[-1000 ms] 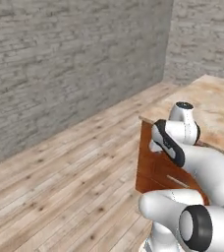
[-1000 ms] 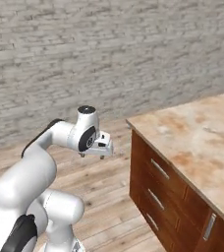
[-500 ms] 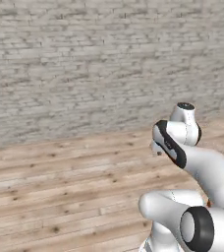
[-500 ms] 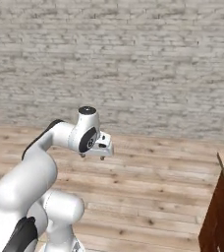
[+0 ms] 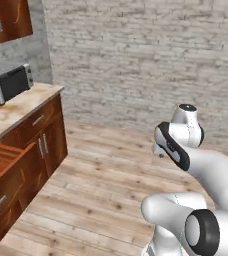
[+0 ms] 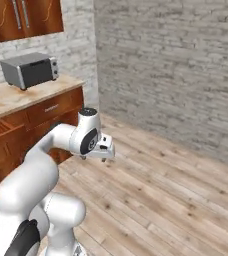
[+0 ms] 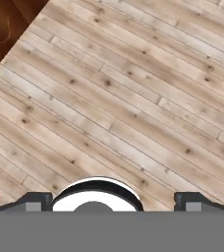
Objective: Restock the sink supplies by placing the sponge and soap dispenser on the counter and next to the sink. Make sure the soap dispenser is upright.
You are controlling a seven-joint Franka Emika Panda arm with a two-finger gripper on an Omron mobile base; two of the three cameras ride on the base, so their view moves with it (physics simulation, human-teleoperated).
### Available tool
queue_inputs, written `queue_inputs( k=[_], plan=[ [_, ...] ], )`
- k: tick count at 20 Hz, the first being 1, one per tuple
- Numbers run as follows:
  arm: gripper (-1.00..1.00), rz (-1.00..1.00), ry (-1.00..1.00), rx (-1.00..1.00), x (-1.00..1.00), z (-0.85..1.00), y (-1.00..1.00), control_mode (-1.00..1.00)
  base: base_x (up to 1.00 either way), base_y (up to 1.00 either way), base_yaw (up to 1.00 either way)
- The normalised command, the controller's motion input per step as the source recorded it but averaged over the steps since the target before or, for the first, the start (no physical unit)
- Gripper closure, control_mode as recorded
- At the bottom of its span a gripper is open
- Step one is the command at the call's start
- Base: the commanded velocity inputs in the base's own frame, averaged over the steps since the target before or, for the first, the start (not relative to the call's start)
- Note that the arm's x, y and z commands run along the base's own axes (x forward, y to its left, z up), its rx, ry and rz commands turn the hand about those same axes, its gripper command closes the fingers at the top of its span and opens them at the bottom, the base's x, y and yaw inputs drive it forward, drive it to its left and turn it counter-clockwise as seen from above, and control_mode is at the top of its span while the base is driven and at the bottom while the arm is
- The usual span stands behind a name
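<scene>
One gripper (image 7: 112, 199), jaws spread wide with nothing between them, aimed down at the bare wooden floor (image 7: 133, 98); two dark fingertips (image 7: 35, 201) at the bottom of the hand view, well apart. Seen also in the right base view, hanging from the folded arm (image 6: 51, 145) over the planks, near the cabinet fronts. One white arm, bent back on itself, wrist held above floor level.

One stretch of counter (image 5: 11, 112), beige marble-look with rust blotches, at the left in both base views, over brown wooden cabinets (image 5: 41, 145). One grey toaster oven (image 5: 8, 82) standing on that counter against the wall, with a dark glass door. One drawer (image 5: 1, 160) pulled open below the counter edge in the left base view, its inside too dim to tell any contents. Two closed cabinet doors just right of it, each with a slim metal handle. One bank of brown upper cabinets (image 6: 23, 20) above the toaster oven. One grey brick wall (image 5: 146, 60) across the back. A corner of brown cabinet at the hand view's upper left.
</scene>
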Motion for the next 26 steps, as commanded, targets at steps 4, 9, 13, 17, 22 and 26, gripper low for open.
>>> queue_inputs(
  k=[4, 9, 13, 17, 22, 26],
  plan=[
    [-1.00, 0.00, 0.00, 0.00, 0.00, 0.00, 0.00, 1.00, 0.06, 0.35, 0.81],
    [-1.00, 0.00, 0.00, 0.00, 0.00, 0.00, 0.00, 1.00, 0.24, 0.29, 0.78],
    [-1.00, 0.00, 0.00, 0.00, 0.00, 0.00, 0.00, 1.00, 0.31, 0.40, 0.72],
    [-1.00, 0.00, 0.00, 0.00, 0.00, 0.00, 0.00, 1.00, 0.54, 0.18, 0.72],
    [-1.00, 0.00, 0.00, 0.00, 0.00, 0.00, 0.00, 1.00, 0.70, 0.01, 0.72],
    [-1.00, 0.00, 0.00, 0.00, 0.00, 0.00, 0.00, 1.00, 0.90, 0.00, 0.37]
  ],
)
